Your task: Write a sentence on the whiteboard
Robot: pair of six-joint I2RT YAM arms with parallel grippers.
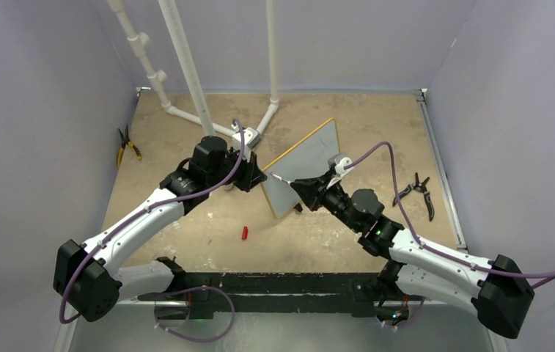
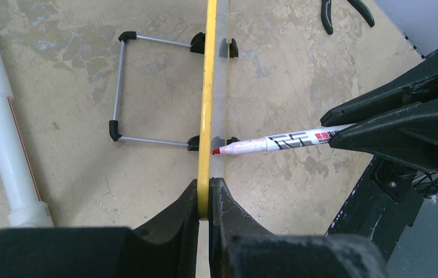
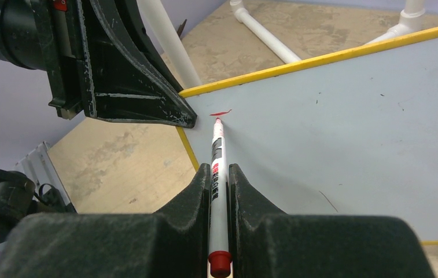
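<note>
Beige tabletop (image 1: pixel 186 242): my left gripper (image 2: pixel 208 197) pinches the whiteboard (image 3: pixel 349 127), right gripper (image 3: pixel 219 174) the marker (image 3: pixel 216 147); one red stroke (image 3: pixel 221 112) down, the words all unwritten.

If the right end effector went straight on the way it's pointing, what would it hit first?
The whiteboard: the red marker held in the right end effector aims at the board's face, tip at or nearly on the surface below a short red stroke. Contact is unclear.
</note>
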